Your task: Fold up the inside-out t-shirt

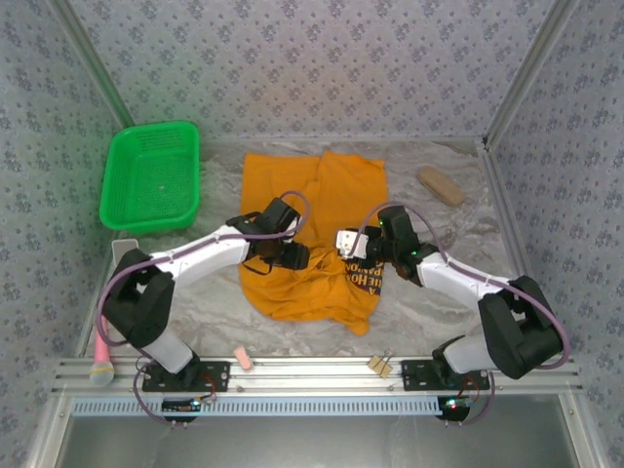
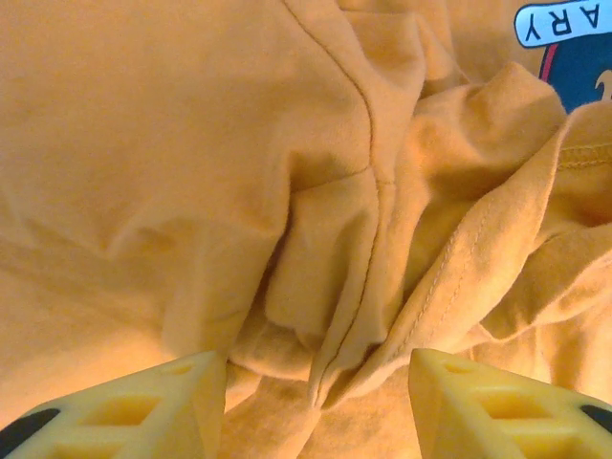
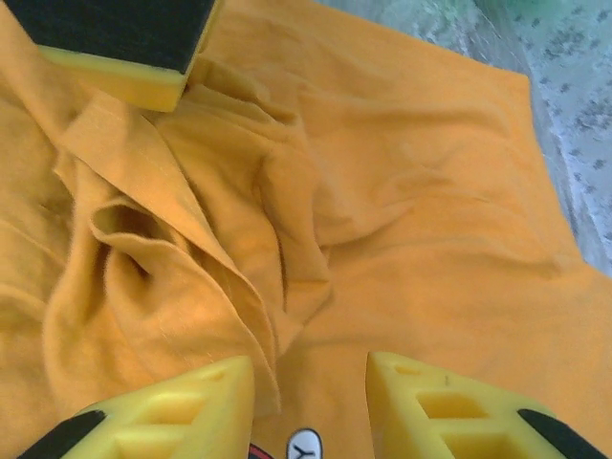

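Observation:
The inside-out t-shirt (image 1: 312,219) lies crumpled in the middle of the table, orange-yellow, its dark graphic (image 1: 369,278) showing at the near right edge. My left gripper (image 1: 292,255) hovers low over the bunched middle. Its yellow fingers (image 2: 182,402) stand apart, with a raised seam fold (image 2: 368,287) between them that neither finger touches. My right gripper (image 1: 346,244) faces it from the right and is open just above the cloth (image 3: 411,220). Its left fingertip (image 3: 206,392) sits against a fold edge. A bit of the graphic (image 3: 304,445) shows between the right fingers.
A green basket (image 1: 151,175) stands at the back left. A tan block (image 1: 441,185) lies at the back right. A pink tool (image 1: 100,356), a small pink piece (image 1: 244,359) and a clothespin (image 1: 380,366) rest by the front rail. Wrinkled sheeting (image 1: 439,292) covers the table.

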### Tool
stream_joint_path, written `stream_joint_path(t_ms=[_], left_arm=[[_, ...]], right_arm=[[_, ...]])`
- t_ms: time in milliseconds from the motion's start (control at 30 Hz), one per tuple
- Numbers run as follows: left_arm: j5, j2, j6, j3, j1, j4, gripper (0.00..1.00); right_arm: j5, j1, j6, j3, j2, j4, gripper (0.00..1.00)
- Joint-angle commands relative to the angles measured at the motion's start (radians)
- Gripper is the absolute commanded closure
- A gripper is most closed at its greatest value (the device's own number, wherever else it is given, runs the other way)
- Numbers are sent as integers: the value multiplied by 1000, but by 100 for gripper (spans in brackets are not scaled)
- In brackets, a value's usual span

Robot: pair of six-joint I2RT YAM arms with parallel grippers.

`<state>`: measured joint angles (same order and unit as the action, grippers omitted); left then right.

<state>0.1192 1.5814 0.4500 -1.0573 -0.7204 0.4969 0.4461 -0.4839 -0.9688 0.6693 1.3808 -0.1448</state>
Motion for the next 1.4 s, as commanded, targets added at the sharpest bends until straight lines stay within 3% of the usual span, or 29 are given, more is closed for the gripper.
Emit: stream_joint_path(t_ms=[0,100,167,200,267,300,433,533,667,933,1133,1167,1267,1367], left_arm=[[28,-7,38,44,2,-53,47],[144,35,67,56,0,-135,47],[137,59,72,37,1,-130,51],[134,69,66,29,4,-129,57],[179,68,75,22,32,-145,92],[211,52,92,28,59,-168,100],[319,-43,147,13,169,-172,100],[395,-94,158,-17,253,-116,100],[475,-111,212,-58,377,-24,100],[692,-116,370,12,533,-94,100],[753,-121,355,129,628,-39,100],[760,-128,340,154,639,-33,97],[695,-166,299,214,663,9,66],[521,-222,248,232,699,75,58]], right_arm=[[91,-1,-7,41,51,68,63],[128,-7,-32,71,89,125,63],[118,-18,-35,73,99,128,67],[114,-21,-36,70,98,126,77],[111,-22,-46,63,79,128,100],[111,-22,-47,48,53,105,100],[143,-32,-44,-18,-64,16,100],[136,-82,-94,-12,-125,83,100],[70,-245,-159,-13,-137,155,100],[42,-529,-149,43,22,147,100],[152,-514,-123,77,16,140,100],[164,-517,-134,93,29,171,100],[171,-506,-122,89,29,159,100],[111,-457,-16,36,1,-18,82]])
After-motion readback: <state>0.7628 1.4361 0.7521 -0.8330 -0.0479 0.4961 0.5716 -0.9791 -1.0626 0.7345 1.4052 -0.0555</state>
